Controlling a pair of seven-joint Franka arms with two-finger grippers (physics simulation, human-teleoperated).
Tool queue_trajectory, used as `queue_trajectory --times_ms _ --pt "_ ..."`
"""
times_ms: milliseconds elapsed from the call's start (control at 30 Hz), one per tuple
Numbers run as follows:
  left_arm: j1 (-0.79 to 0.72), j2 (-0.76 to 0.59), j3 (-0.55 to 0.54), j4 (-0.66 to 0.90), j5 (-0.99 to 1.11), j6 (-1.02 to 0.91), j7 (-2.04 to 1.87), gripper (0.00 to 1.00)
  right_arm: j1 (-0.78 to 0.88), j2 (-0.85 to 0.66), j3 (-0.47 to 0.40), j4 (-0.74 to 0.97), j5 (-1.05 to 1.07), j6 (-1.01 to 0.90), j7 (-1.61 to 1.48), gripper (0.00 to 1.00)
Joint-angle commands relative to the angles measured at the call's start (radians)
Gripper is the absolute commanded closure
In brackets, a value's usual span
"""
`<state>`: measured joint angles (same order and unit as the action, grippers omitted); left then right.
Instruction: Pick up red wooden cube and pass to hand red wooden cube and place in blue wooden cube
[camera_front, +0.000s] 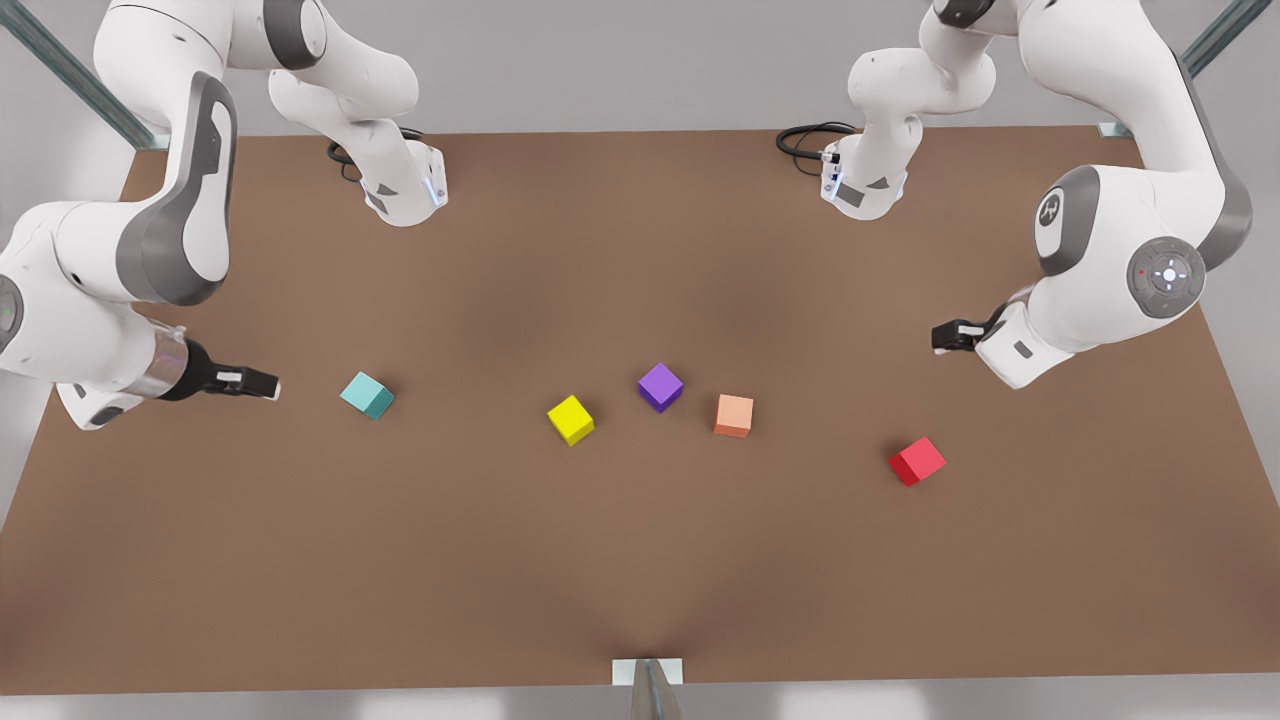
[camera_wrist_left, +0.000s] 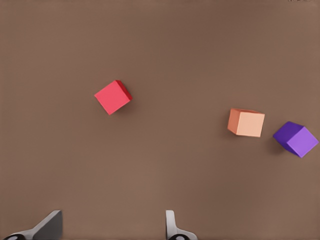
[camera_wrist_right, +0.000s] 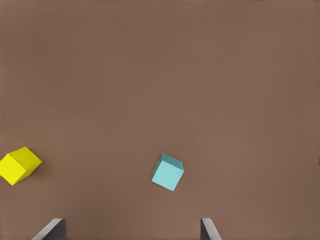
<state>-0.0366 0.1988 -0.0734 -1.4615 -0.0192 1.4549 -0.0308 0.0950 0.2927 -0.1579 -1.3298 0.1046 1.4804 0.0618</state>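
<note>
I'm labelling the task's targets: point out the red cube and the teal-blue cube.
red wooden cube (camera_front: 917, 460), front view, on its top face.
blue wooden cube (camera_front: 366, 394), front view, on its top face.

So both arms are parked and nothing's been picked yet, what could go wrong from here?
1. The red wooden cube sits rotated on the table, so the open left gripper may close on its corners and push it aside.
2. The blue wooden cube is far across the table by the open right gripper, so a mid-air handover is needed and the cube could drop.
3. The pale orange cube resembles the target.
</note>
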Motion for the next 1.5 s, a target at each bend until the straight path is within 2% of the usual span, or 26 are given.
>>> queue_trajectory --times_ms 0,33,67,133,233,333,400,500,1467 --pt "0.001 -0.001 0.000 0.001 -0.001 0.007 -0.015 0.00 -0.001 -0.001 0.000 0.000 0.000 0.021 0.023 0.00" --pt "0.001 0.001 0.000 0.000 -0.001 0.008 -0.017 0.00 0.000 -0.001 0.000 0.000 0.000 0.020 0.023 0.00" --pt "-0.002 0.091 -0.002 0.029 0.007 0.025 -0.023 0.00 -0.001 -0.001 0.000 0.001 0.004 0.018 0.024 0.00" --pt "0.004 0.329 0.001 0.220 0.016 0.048 -0.096 0.00 -0.001 -0.001 0.000 0.000 0.004 0.018 0.024 0.00" --pt "0.009 0.421 0.004 0.181 0.030 0.271 -0.279 0.00 -0.001 0.000 0.000 0.000 0.006 0.018 0.024 0.00" --pt "0.017 0.412 0.079 -0.005 -0.060 0.476 -0.412 0.00 -0.001 0.000 0.000 0.000 0.007 0.018 0.024 0.00" --pt "0.014 0.406 0.081 -0.082 -0.064 0.570 -0.561 0.00 -0.001 0.000 0.000 0.000 0.007 0.018 0.024 0.00" --pt "0.017 0.410 0.095 -0.140 -0.088 0.639 -0.570 0.00 -0.001 0.000 0.000 0.000 0.009 0.018 0.023 0.00" --pt "0.014 0.554 0.122 -0.172 -0.100 0.729 -0.633 0.00 -0.001 0.000 -0.002 -0.003 0.012 0.018 0.023 0.00"
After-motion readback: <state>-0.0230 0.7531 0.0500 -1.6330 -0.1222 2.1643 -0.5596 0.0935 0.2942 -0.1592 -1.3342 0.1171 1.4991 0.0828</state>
